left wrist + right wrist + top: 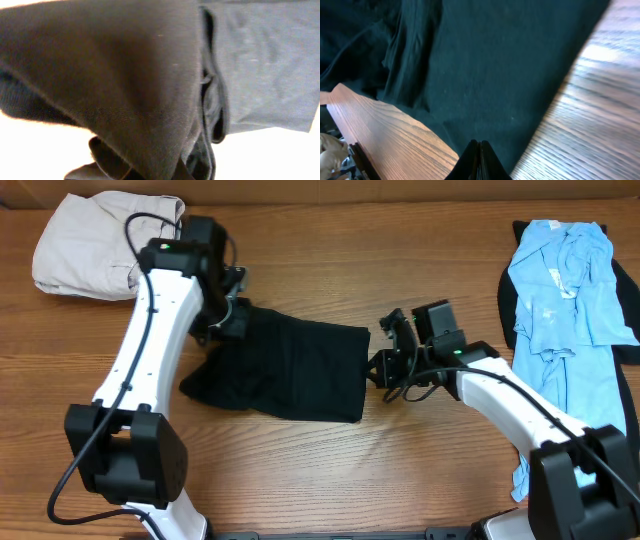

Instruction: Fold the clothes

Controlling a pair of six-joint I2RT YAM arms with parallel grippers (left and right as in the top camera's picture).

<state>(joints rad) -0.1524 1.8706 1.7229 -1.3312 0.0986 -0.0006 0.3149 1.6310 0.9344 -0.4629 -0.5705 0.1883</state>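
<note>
Begins at the near side of the wooden table (330, 480), with bare wood between the two arm bases. Just beyond, pinches the right edge of the black garment (290, 370) with the right gripper (383, 368), fingers pressed fully together on the hem, a little above the wood. Shows this garment in the middle of the table, doubled into a rough rectangle, with a loose point sticking out at the lower left. Further back, grips its upper left corner with the left gripper (228, 318), also closed tight, with a lifted fold of cloth hanging right across the left wrist view. Looks like the middle of a fold: both ends held, cloth not yet carried over. Calls next for raising both edges together and bringing one side evenly across the other, without dragging the lower layer or losing the thin hem. Leaves unfolded the light blue shirt (565, 290) at the right edge and, farthest, the beige garment (85, 245) bunched at the far left corner, both well apart from the grippers.
</note>
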